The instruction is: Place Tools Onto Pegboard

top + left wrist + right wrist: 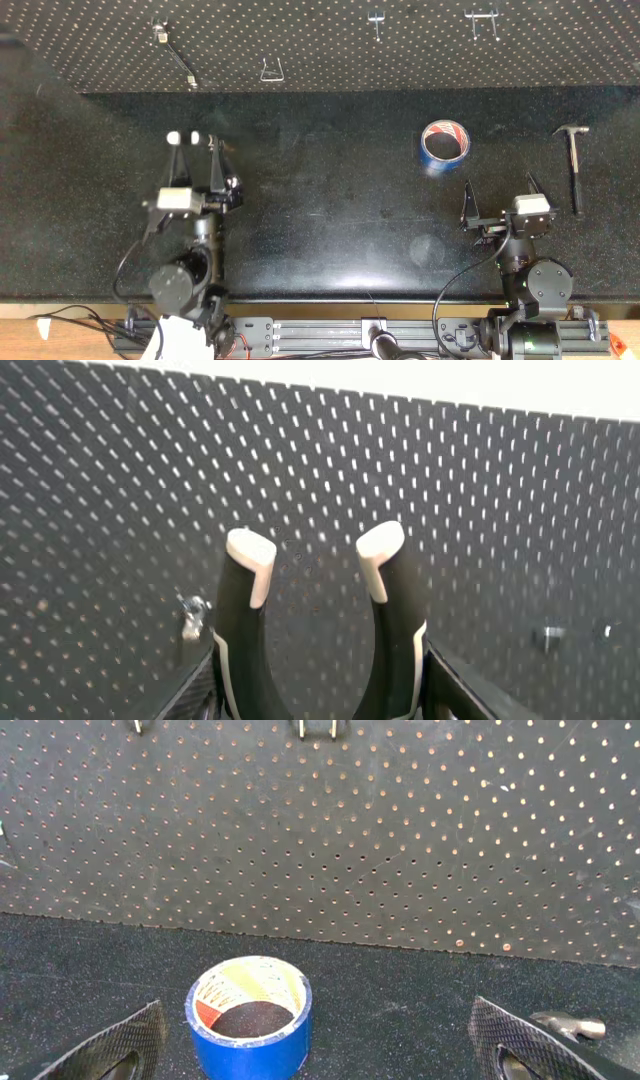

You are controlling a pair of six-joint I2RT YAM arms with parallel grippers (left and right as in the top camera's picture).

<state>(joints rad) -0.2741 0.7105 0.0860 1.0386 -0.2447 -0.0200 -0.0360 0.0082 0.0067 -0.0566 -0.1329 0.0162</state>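
Note:
My left gripper (pixel 318 700), which has black fingers with white tips, is open and holds nothing. The fingers point at the pegboard (pixel 480 510). From above, the left gripper (pixel 195 175) is at the table's left with its white tips (pixel 186 136) ahead. A blue tape roll (pixel 444 145) lies flat at right-centre, and a hammer (pixel 573 165) lies at the far right. My right gripper (pixel 498 197) is open and holds nothing, a short way behind the tape roll (pixel 248 1020). The hammer head (pixel 565 1023) peeks past one finger.
The pegboard (pixel 330 45) runs along the table's far edge. It carries a hook with a long rod (pixel 175 55), a wire loop (pixel 271 70) and two metal hooks (pixel 376 20) (pixel 481 18). A small hook (pixel 192 618) sits near my left gripper's finger. The black table (pixel 320 200) has free room in the middle.

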